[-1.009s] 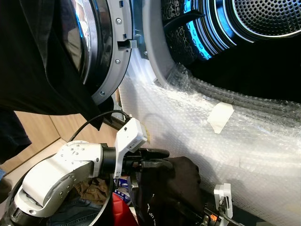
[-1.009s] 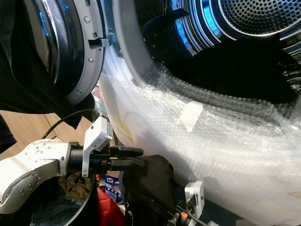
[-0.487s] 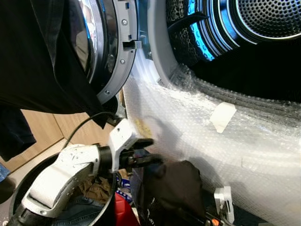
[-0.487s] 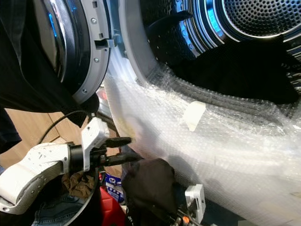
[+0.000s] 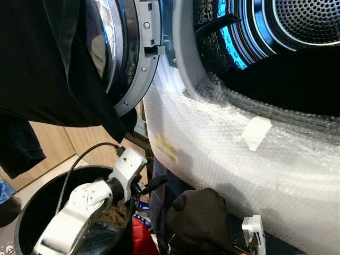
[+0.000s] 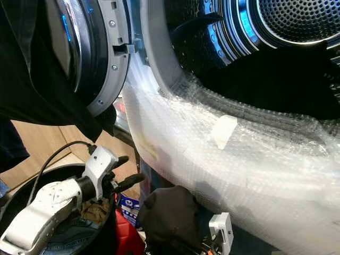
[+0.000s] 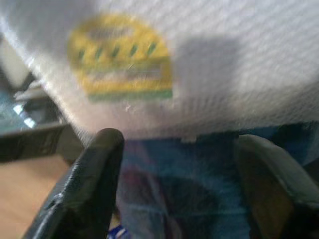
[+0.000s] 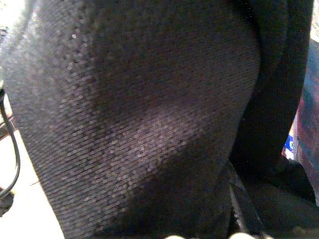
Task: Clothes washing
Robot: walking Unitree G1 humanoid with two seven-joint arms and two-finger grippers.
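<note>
- Currently the left claw point(image 5: 151, 185) hangs just past the rim of the black laundry basket point(image 5: 32, 212), its two fingers spread apart with nothing between them; the left wrist view shows the gap open toward the bubble-wrapped washer front point(image 5: 239, 154).
- Dark garment point(image 5: 199, 218) is bunched low before the washer, just below the drum opening point(image 5: 276, 58). It fills the right wrist view as knit fabric.
- Right claw: mount visible at the lower edge, fingers buried in cloth; it probably grips the garment, but I cannot tell.
- Another dark cloth point(image 5: 48, 64) drapes over the open washer door point(image 5: 130, 58).
- Handling judgement: garment soft, light, limp, not fragile; will sag and snag on the wrap. Take hold at a thick fold near the top of the bundle, then lift clear of the rim.
</note>
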